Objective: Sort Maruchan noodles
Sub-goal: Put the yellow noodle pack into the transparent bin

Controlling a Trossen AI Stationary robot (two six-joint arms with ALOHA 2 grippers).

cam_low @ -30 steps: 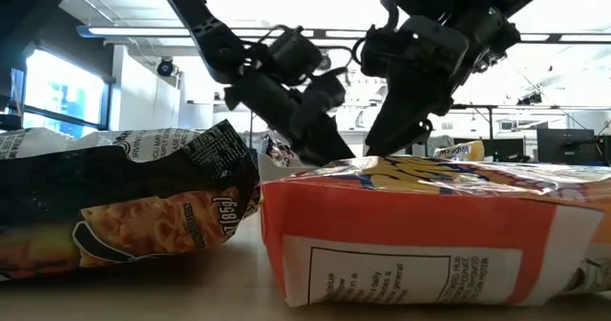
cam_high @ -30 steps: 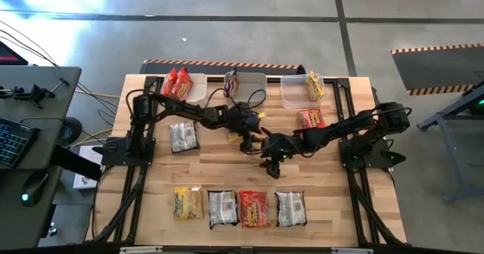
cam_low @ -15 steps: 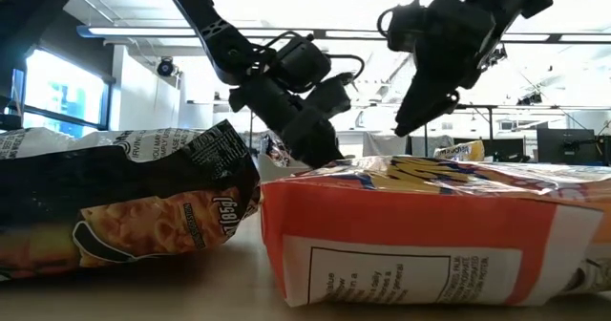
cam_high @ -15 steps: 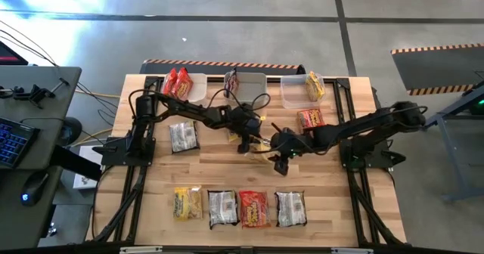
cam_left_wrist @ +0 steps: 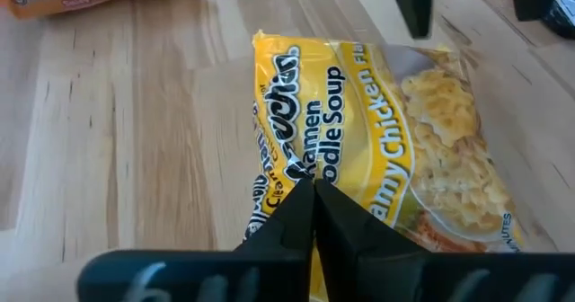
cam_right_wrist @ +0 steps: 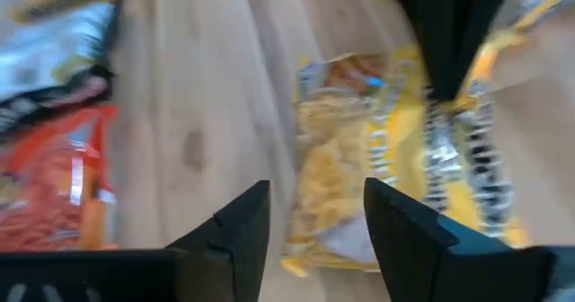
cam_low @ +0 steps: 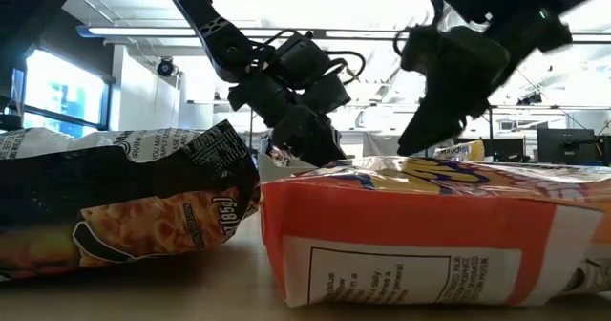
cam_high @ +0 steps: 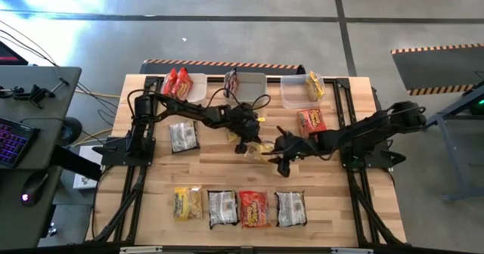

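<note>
1. Centrally on the wooden tabletop (cam_high: 227, 171), the left gripper (cam_high: 243, 145) has its fingers (cam_left_wrist: 305, 214) pinched fully together on the edge of a yellow noodle packet (cam_left_wrist: 377, 140), which lies flat on the wood.
2. Just beside it, the right gripper (cam_high: 283, 163) hovers over the same packet's other end with its fingers (cam_right_wrist: 243, 226) partly apart and nothing between them.
3. Along the near edge lies a row of four packets: a second yellow packet (cam_high: 187, 203), a silver-and-dark packet (cam_high: 223, 208), a red-orange packet (cam_high: 254, 208) and another silver-and-dark one (cam_high: 290, 208).
4. Near the left arm's base, a further silver-and-dark packet (cam_high: 183, 137) lies alone, and a red-orange one (cam_high: 311, 119) sits by the right arm.
5. At the far edge stand three pale bins: the left bin (cam_high: 198, 88) holds red-orange packets (cam_high: 177, 82), the middle bin (cam_high: 253, 84) holds a dark packet (cam_high: 232, 82), and the right bin (cam_high: 292, 92) holds a yellow packet (cam_high: 314, 86).
</note>
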